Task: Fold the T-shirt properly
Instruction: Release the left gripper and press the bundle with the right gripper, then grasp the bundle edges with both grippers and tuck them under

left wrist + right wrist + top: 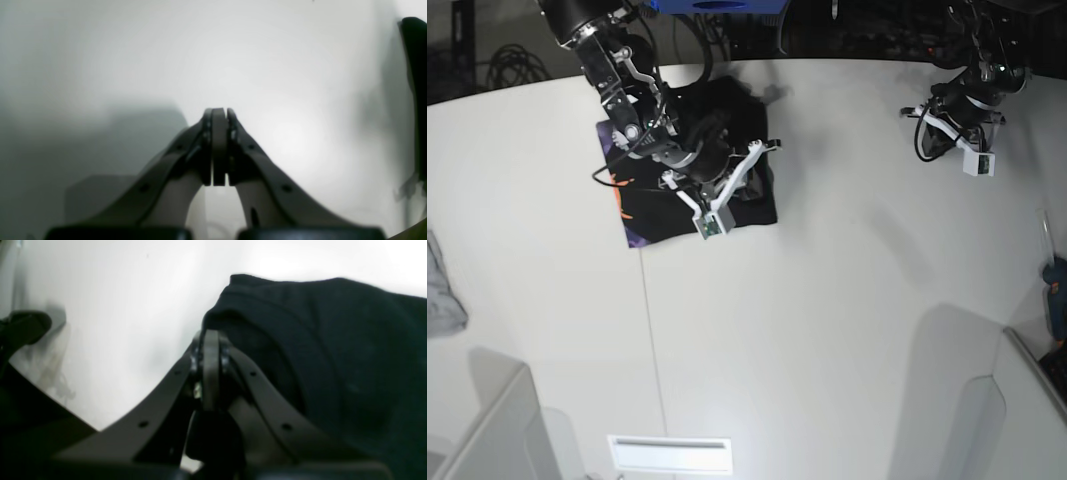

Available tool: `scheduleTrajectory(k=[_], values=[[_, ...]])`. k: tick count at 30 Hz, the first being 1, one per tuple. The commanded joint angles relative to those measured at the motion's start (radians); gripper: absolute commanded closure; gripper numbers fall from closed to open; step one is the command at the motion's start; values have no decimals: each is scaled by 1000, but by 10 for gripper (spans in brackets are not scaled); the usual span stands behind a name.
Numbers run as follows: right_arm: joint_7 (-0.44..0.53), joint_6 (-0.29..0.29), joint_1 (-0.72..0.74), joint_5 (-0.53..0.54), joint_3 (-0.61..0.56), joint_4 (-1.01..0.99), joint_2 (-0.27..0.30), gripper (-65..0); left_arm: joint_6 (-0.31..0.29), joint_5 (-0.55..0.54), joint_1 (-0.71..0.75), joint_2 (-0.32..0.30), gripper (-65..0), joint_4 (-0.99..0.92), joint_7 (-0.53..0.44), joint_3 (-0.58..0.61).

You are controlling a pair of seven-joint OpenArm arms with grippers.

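Lying bunched on the white table [827, 300], the large black cloth T-shirt [737, 195] sits near the table's far edge, toward the left in the base view. A purple and orange print [627, 205] shows along the side of the shirt away from the table's middle. The right gripper [210, 336] hovers over the shirt's near edge, its fingers pressed together with nothing between them. The left gripper [218, 115] hangs well apart from the shirt, over bare table near the far right edge, its fingers likewise together and holding nothing. Wide open surface lies between the shirt and the table's near edge.
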Motion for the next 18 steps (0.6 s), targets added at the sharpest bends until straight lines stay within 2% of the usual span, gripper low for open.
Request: scheduleTrajectory(k=[1, 5, 9, 12, 14, 18], values=[[16, 5, 24, 7, -5, -13, -21, 0, -5, -11, 4, -8, 0, 20, -16, -3], [21, 5, 64, 6, -11, -148, -60, 0, -5, -13, 5, 6, 0, 21, -16, 31], [18, 6, 73, 4, -11, -101, -71, 0, -5, -13, 5, 6, 0, 37, -16, 100], [-14, 6, 59, 6, -1, 22, -54, 0, -5, -13, 5, 8, 0, 61, -16, 150], [-46, 5, 39, 6, 12, 110, -19, 0, -5, -13, 7, 8, 0, 81, -16, 186], [-53, 5, -39, 6, 97, 212, 10, 0, -5, -53, 16, 9, 0, 101, -16, 249]])
